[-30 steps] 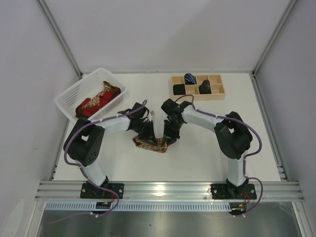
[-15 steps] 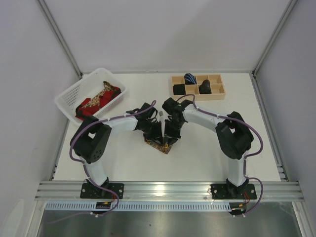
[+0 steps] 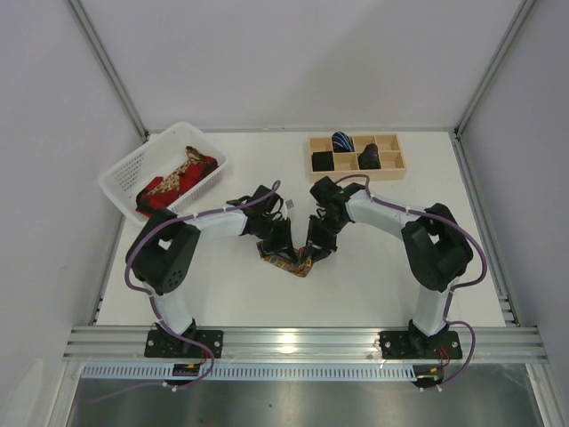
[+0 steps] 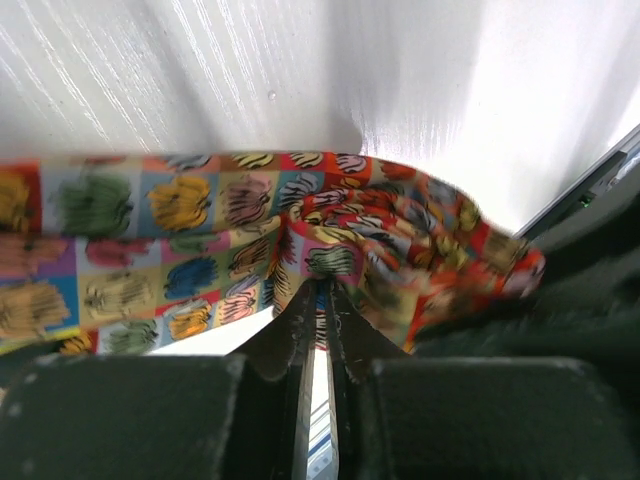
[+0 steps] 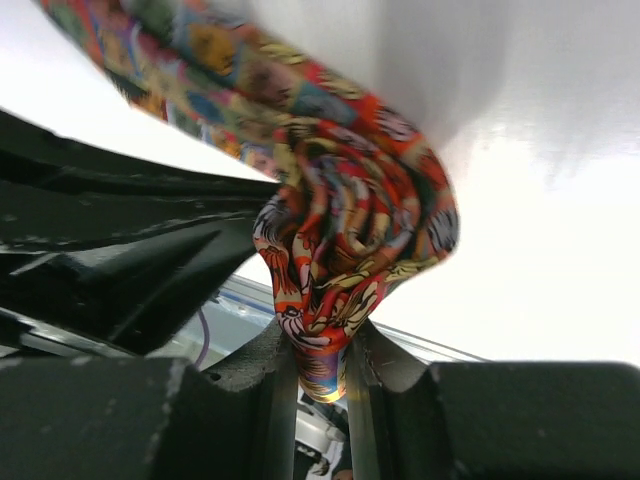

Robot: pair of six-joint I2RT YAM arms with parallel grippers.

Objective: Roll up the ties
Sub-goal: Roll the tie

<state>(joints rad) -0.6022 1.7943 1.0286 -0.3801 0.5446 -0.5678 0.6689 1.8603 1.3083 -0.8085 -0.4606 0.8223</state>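
The multicoloured patterned tie [image 3: 286, 261] lies on the table [image 3: 382, 276], one end loosely rolled.

Fixed camera high at the near edge, looking down over the whole surface [image 3: 382, 276], both wrist cameras close-up, low, all sharing the patterned tie [image 3: 286, 260].

A white table [image 3: 373, 276] carries three things. At the far left sits a white slatted basket [image 3: 120, 174], set at an angle. At the far right is a wooden tray [image 3: 356, 176] with compartments. Near the middle, a multicoloured tie [image 3: 286, 261] lies partly rolled on the surface
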